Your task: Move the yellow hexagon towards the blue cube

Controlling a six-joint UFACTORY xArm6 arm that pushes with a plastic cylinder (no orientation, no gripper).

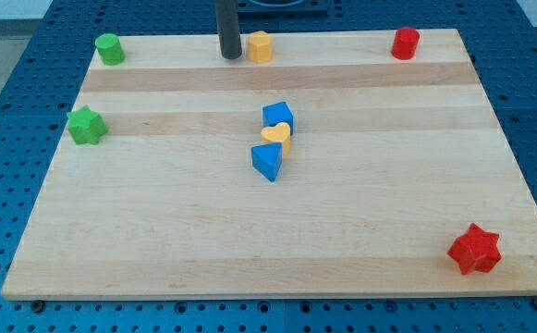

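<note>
The yellow hexagon (261, 45) sits near the board's top edge, just right of centre. My tip (229, 55) is the lower end of the dark rod, right beside the hexagon on its left, with a small gap. The blue cube (277, 116) stands in the middle of the board, well below the hexagon. A yellow heart (276, 138) touches the cube's lower side, and a blue triangular block (266, 162) touches the heart from below.
A green cylinder (109, 48) is at the top left, a green star (86, 125) at the left edge. A red cylinder (405, 43) is at the top right, a red star (474, 248) at the bottom right. The wooden board (157, 231) lies on a blue pegboard.
</note>
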